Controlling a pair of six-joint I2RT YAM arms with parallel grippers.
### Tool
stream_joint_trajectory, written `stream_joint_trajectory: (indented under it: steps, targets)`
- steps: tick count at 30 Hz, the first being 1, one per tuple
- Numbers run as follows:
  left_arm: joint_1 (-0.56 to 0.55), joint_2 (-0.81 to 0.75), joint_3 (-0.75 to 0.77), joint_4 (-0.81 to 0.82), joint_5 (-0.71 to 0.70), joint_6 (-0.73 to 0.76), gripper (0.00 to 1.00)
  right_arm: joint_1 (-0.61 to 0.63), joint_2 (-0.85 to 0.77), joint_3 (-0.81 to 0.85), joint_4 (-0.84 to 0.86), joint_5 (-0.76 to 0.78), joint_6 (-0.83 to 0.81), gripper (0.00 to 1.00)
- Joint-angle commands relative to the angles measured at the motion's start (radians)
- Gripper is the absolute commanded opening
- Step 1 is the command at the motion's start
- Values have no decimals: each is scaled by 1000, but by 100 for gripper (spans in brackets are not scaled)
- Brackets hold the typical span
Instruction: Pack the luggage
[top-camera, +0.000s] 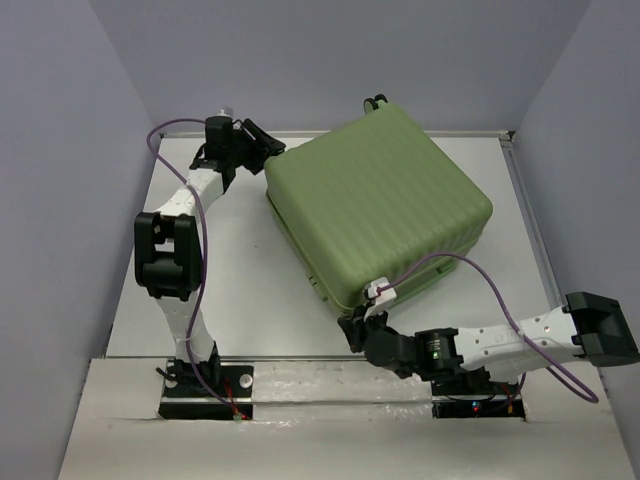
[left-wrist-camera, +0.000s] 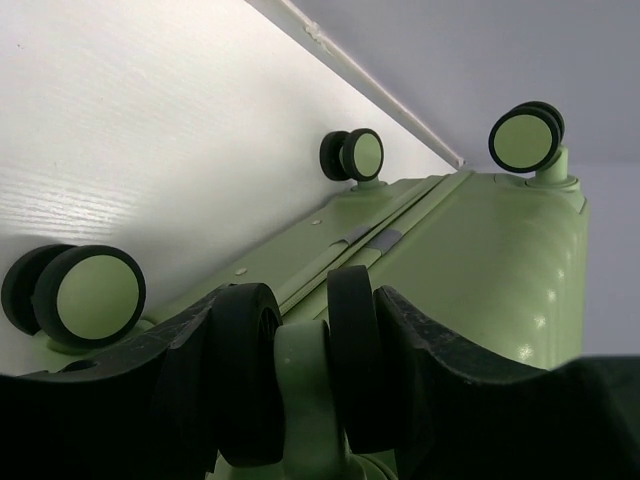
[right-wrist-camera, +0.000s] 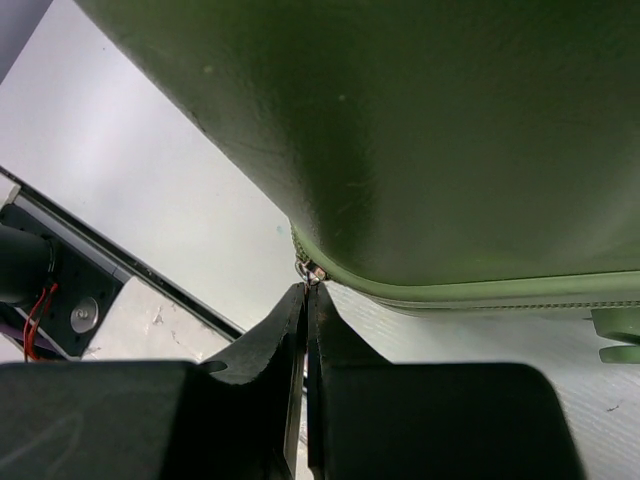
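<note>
Overhead, closed luggage (top-camera: 375, 205) on white table (top-camera: 250, 290), lilac walls (top-camera: 60, 150)

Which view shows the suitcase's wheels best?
The left wrist view: all four wheels of the luggage show close up, black tyres with green hubs. The top external view catches only one wheel at the far corner, small and dark. The right wrist view shows only shell and zipper seam, no wheels.

Left arm (top-camera: 168, 255) and right arm (top-camera: 505, 343): white link housings, black joint housings. A purple cable (top-camera: 203, 235) runs externally along each arm. Each black base plate (top-camera: 205, 392) carries red wiring (top-camera: 232, 402). The fingers (left-wrist-camera: 470, 370) are black, matte and finely textured.
</note>
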Motion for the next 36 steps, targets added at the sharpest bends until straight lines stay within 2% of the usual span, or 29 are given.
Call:
stream_joint_trajectory:
  steps: [1, 6, 9, 11, 14, 16, 17, 18, 20, 23, 24, 25, 26, 28, 31, 32, 36]
  targets:
    - [-11, 2, 59, 89, 24, 7, 6, 55, -20, -19, 22, -85, 45, 7]
    - [32, -117, -96, 211, -3, -6, 6, 55, -46, -25, 19, -40, 20, 7]
    - [102, -231, -301, 305, -5, -9, 6, 14, -74, -2, 20, -39, -38, 7]
    - [160, -335, -389, 320, -17, 12, 6, -54, -109, 10, 22, -46, -90, 7]
    - [202, -485, -634, 362, -22, 6, 6, -200, -170, 24, 69, -146, -191, 7]
    - [202, -565, -732, 380, -10, -9, 6, -267, -187, 58, 83, -185, -247, 7]
    - [202, -656, -778, 385, -10, -14, 6, -305, -189, 74, 83, -186, -295, 7]
    - [201, -706, -870, 388, -13, -6, 6, -306, -184, 93, 83, -183, -319, 7]
    - [205, -839, -944, 361, -23, 21, 6, -306, -157, 130, 83, -206, -328, 7]
    - [208, -996, -1110, 314, -19, 49, 6, -284, -4, 122, 149, -296, -220, 7]
    - [207, -1031, -1139, 310, -13, 49, 6, -252, 124, 121, 179, -284, -195, 7]
    - [199, -1061, -1170, 307, 3, 44, 6, -203, 194, 136, 187, -255, -170, 7]
    - [193, -1122, -1197, 302, 12, 43, 6, -189, 257, 191, 175, -199, -137, 7]
    - [156, -1191, -1274, 275, 20, 24, 6, -189, 352, 242, 158, -182, -141, 7]
    - [128, -1337, -1308, 192, 1, 21, 6, -206, 333, 301, 158, -143, -237, 7]
    - [86, -1395, -1304, 163, -3, 21, 6, -229, 298, 312, 158, -137, -282, 7]
    - [23, -1487, -1247, 83, -14, -9, 6, -308, 206, 357, 158, -171, -379, 7]
